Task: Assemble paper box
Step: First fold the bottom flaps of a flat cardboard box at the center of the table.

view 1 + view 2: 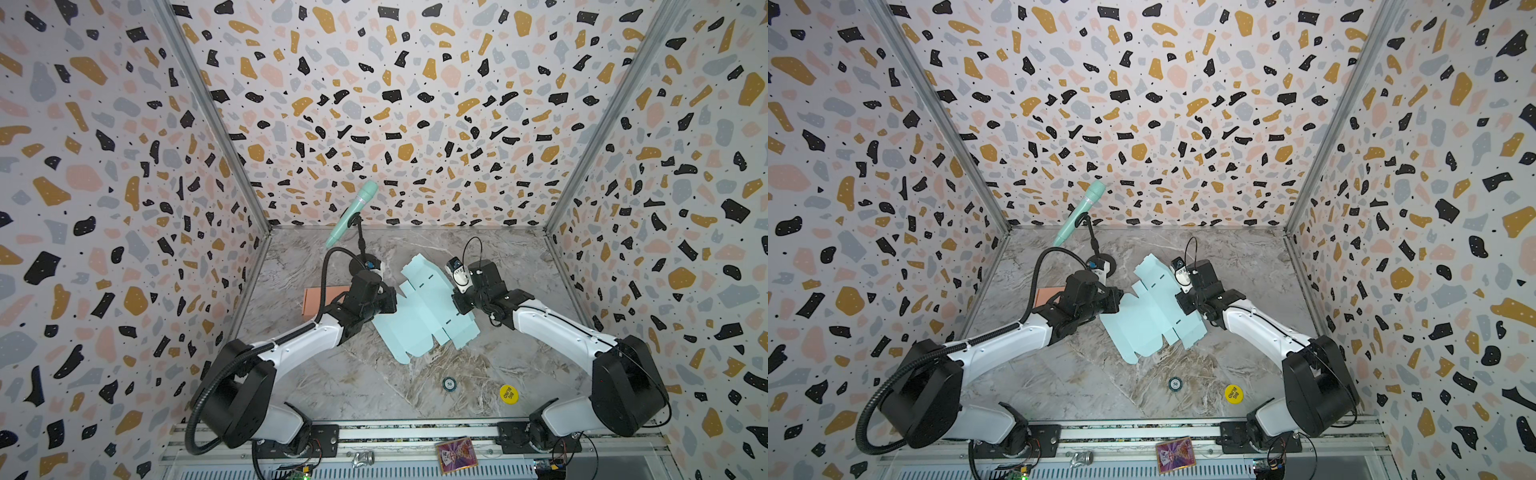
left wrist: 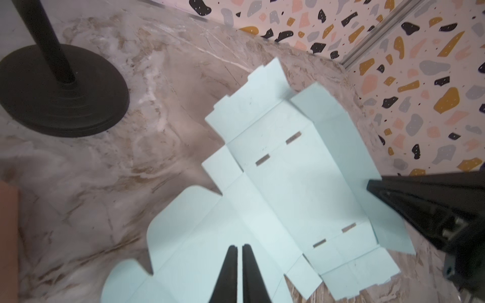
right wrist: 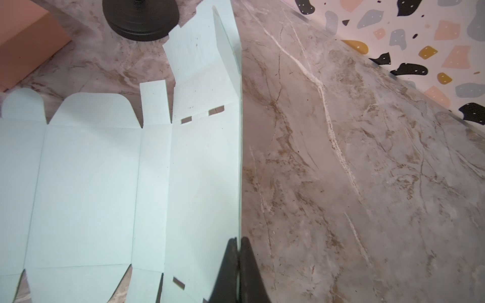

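The paper box [image 1: 424, 316] is a flat mint-green cut-out sheet lying unfolded on the marble table, in both top views [image 1: 1148, 324]. My left gripper [image 2: 239, 246] is shut, its tips over a wide panel of the sheet [image 2: 288, 183] near the rounded flaps; I see no paper between its fingers. In a top view it reaches the sheet's left edge [image 1: 397, 302]. My right gripper [image 3: 239, 239] is shut on a long side panel, bent up from the sheet [image 3: 91, 183] and seen edge-on. It stands at the sheet's right side [image 1: 457, 301].
A mint microphone [image 1: 353, 208] stands on a black stand, with its round base [image 2: 60, 89] just behind the sheet. A salmon box [image 1: 322, 300] lies behind the left arm. A poker chip [image 1: 449, 383] and a yellow disc [image 1: 508, 393] lie nearer the front. Patterned walls enclose three sides.
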Available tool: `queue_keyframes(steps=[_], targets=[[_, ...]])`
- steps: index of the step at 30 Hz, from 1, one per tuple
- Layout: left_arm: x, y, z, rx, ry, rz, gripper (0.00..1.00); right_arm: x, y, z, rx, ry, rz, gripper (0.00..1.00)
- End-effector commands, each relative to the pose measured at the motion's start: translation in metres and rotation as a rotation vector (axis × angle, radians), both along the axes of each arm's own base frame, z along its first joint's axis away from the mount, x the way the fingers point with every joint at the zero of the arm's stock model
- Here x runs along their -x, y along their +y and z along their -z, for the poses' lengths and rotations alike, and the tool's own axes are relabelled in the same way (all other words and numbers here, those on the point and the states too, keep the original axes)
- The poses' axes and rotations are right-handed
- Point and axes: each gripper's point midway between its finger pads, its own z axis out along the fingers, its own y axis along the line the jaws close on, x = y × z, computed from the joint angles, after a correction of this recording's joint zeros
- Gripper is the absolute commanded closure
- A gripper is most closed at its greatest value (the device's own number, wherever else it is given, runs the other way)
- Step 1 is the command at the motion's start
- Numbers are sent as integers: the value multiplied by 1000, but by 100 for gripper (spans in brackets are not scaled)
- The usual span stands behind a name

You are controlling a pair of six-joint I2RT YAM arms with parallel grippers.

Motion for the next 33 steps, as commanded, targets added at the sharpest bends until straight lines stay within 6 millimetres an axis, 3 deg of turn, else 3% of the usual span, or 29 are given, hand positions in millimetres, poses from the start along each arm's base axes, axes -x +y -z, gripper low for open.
queue_keyframes(steps=[1, 8, 14, 21, 33], targets=[[-31, -13, -29, 72, -78, -4, 97, 8, 10, -9, -6, -26, -63, 100], [-68, -30, -23, 87, -61, 21, 100, 18, 28, 0, 5, -9, -142, 100], [-78, -36, -13, 79, -45, 30, 100, 24, 39, -1, 15, -26, -187, 100], [-70, -38, -6, 77, -25, 63, 100, 29, 44, -1, 32, -41, -208, 100], [-32, -29, -2, 73, -15, 90, 100, 31, 49, -5, 64, -78, -224, 100]])
